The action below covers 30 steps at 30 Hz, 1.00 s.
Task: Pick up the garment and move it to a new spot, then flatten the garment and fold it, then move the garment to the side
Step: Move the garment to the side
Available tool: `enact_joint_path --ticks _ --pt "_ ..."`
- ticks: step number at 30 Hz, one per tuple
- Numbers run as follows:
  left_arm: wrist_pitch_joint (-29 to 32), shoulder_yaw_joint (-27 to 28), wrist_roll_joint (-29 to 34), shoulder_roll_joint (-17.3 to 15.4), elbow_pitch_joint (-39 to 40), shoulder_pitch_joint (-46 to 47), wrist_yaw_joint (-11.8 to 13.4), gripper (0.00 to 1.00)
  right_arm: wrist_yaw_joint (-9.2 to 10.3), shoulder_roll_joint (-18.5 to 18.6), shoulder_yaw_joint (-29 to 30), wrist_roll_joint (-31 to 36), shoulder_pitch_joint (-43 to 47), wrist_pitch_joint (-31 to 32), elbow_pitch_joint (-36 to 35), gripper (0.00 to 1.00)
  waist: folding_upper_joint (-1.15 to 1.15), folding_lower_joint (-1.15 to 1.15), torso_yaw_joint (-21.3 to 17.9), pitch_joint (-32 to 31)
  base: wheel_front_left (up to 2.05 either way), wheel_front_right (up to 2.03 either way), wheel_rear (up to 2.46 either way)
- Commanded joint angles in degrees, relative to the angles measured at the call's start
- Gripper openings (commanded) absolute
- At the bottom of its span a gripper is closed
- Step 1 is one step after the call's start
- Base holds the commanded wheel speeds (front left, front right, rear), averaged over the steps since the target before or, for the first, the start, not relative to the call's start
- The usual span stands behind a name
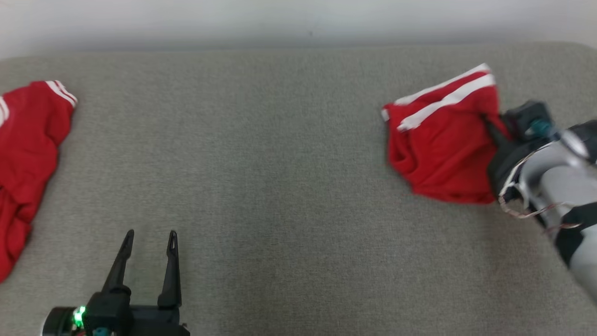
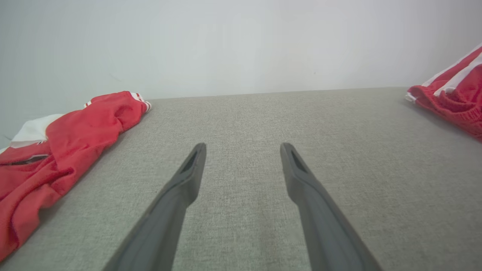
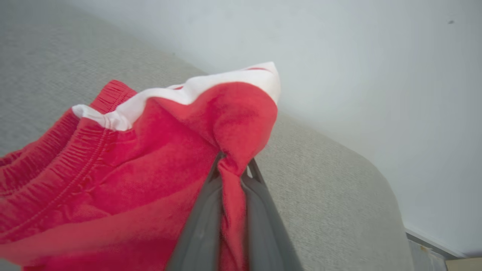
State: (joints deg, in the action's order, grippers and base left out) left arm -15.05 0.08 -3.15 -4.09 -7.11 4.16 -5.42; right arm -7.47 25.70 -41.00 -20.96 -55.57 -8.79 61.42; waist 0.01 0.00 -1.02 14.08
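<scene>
Nearest the head camera, at the near edge of the grey fabric surface (image 1: 280, 163) and towards its left corner, the left gripper (image 1: 151, 232) is seen. Its jaws are spread wide and nothing is held between them; only bare fabric is seen under and between the fingers in the left wrist view.

Further left, a second red garment (image 1: 28, 140) is draped in a crumpled heap over the left edge of the surface, well apart from the left gripper. White stripes are seen at its far end and a white patch in the left wrist view.

The middle of the surface is seen as plain grey weave, and a pale wall (image 2: 226, 45) is seen behind the far edge.

Towards the far right corner, the garment (image 1: 438, 149) is found: red, bunched, with two white stripes (image 1: 447, 95) along its far side and a ribbed waistband (image 3: 56, 150). A fold of it at its right side is pinched between the clenched jaws of the right gripper (image 3: 236, 162), and this fold is drawn up into a peak. The rest of the garment is touching the surface. The pale forearm (image 1: 559, 186) is seen coming in over the right edge.
</scene>
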Motion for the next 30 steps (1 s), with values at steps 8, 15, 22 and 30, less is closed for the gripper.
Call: enact_joint_path --ticks 8,15,22,30 --pt "-0.17 0.87 1.08 -1.90 2.31 3.50 -0.59 1.00 -0.06 8.31 -5.68 -1.56 -7.20 1.95 -0.09 0.00 -0.01 0.00 -2.98 7.22 0.00 0.00 0.00" --pt "-0.17 1.32 1.65 -3.19 4.94 4.48 -0.63 1.00 -0.07 12.93 -9.48 -2.41 -11.74 3.09 0.48 0.00 -0.01 0.00 -3.36 10.03 0.00 0.00 0.00" --pt "-0.17 1.89 1.77 -4.18 6.90 4.45 -0.61 1.00 -0.06 15.24 -11.12 -3.29 -14.30 3.00 1.97 0.00 -0.01 0.00 -3.25 11.54 0.00 0.00 0.00" --pt "-0.17 2.27 1.90 -4.13 7.80 3.34 -0.12 1.00 -0.06 15.20 -11.90 -4.82 -15.46 2.89 4.37 0.00 -0.01 0.00 -3.17 11.88 0.00 0.00 0.00"
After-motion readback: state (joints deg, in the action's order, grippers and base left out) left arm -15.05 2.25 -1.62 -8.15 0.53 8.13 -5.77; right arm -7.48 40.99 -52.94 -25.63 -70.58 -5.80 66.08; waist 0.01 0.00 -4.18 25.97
